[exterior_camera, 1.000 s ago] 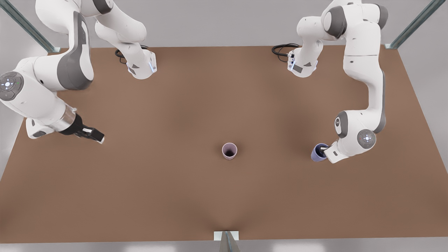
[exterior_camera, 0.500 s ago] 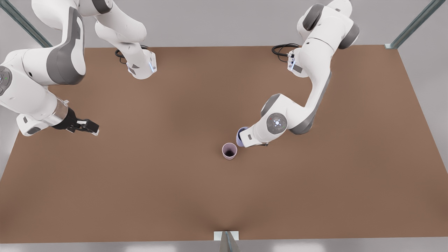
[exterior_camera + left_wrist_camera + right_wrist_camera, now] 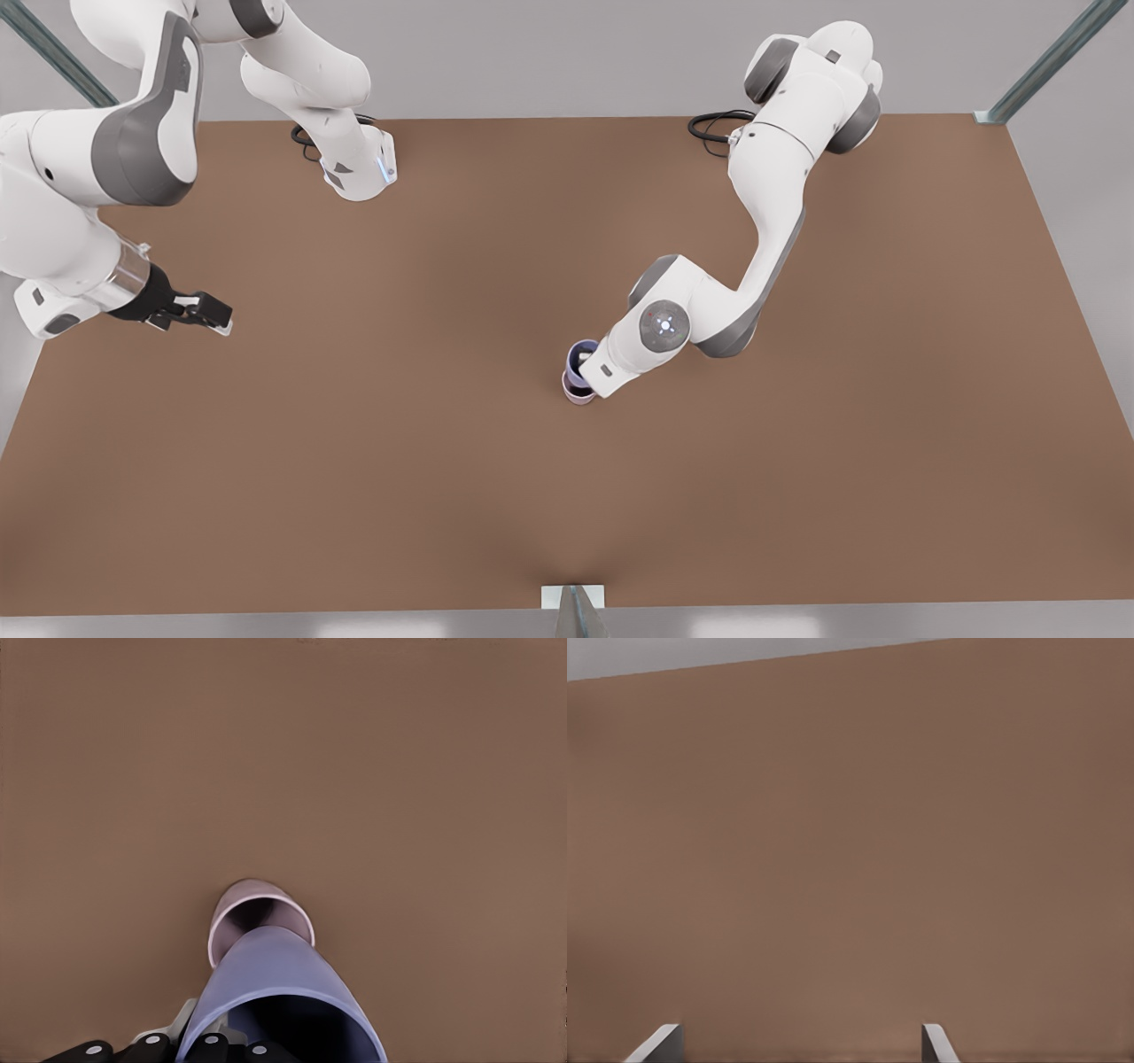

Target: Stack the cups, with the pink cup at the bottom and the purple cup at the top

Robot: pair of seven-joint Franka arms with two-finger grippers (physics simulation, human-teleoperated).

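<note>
The purple cup (image 3: 579,359) is clamped by the left gripper (image 3: 586,361) directly over the pink cup (image 3: 580,394), mid-table (image 3: 443,461). The right gripper (image 3: 205,312) is held spread near the brown table's edge on the front view's left, where grey floor (image 3: 532,53) is seen beyond.

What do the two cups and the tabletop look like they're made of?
Pink cup: matte plastic or glazed ceramic, plain, thin lighter rim.
Purple cup, held by the left gripper: same look, no gloss.
Table: flat brown, matte, no grain; maybe laminate.

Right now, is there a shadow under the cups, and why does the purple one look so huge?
Front view: only a faint soft shadow shows beside the pink cup. Left wrist view: the purple cup, gripped by the left gripper, sits closest to the lens, so it looms large; the table shows no glare.
</note>
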